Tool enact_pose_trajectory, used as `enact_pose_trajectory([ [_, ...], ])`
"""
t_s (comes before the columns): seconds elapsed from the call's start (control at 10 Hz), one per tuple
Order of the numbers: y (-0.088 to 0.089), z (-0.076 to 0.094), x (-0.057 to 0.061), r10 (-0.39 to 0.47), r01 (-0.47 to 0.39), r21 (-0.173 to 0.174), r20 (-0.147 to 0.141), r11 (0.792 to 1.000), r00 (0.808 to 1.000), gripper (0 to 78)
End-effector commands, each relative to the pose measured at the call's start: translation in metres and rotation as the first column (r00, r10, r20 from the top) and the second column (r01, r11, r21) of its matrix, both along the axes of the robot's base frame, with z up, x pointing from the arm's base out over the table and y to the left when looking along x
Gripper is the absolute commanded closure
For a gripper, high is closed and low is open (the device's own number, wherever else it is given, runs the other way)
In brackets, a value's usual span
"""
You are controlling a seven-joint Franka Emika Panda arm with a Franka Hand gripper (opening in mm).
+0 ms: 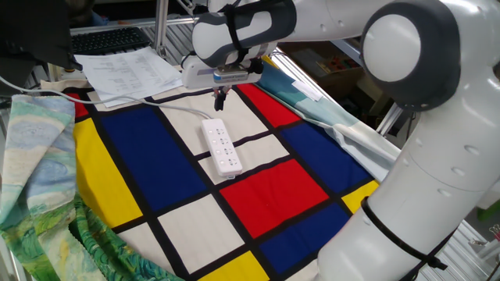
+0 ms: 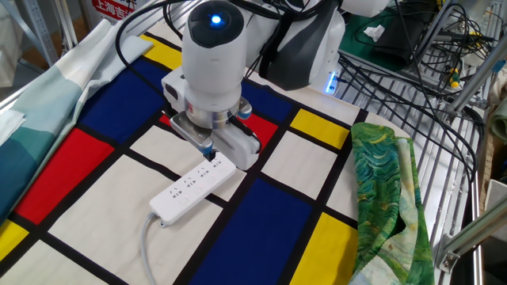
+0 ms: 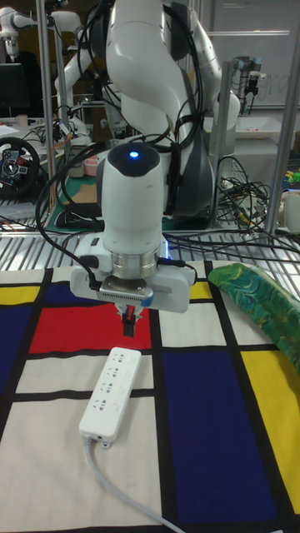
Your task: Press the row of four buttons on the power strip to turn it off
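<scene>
The strip (image 1: 221, 146) (image 2: 194, 186) (image 3: 110, 392) lies flat on a white panel of the checked cloth (image 1: 125, 164) (image 2: 269, 229) (image 3: 208, 416) covering the counter, its cord (image 2: 145, 241) (image 3: 117, 491) leaving one end. The four buttons can be made out individually. The fingers (image 1: 220, 99) (image 2: 208, 152) (image 3: 129, 323) point down well above the strip's end opposite the cord; they are together and do not touch the strip. Paper sheets (image 1: 129, 70) lie beyond the strip's cord end. A green patterned cloth (image 2: 388, 190) (image 3: 267, 312) lies well apart from the strip.
</scene>
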State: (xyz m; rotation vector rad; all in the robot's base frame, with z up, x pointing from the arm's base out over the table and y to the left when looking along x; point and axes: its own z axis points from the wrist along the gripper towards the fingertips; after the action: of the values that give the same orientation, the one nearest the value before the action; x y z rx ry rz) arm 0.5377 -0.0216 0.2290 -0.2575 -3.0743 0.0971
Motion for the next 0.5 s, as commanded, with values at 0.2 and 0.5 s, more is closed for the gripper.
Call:
enact_pose_trajectory([
  [0.2, -0.001, 0.0002, 0.0048, -0.001, 0.001, -0.001, -0.002, 1.0, 1.0, 77.6],
  [0.5, -0.0023, -0.0049, 0.0059, -0.01, 0.01, -0.002, -0.002, 1.0, 1.0, 77.6],
])
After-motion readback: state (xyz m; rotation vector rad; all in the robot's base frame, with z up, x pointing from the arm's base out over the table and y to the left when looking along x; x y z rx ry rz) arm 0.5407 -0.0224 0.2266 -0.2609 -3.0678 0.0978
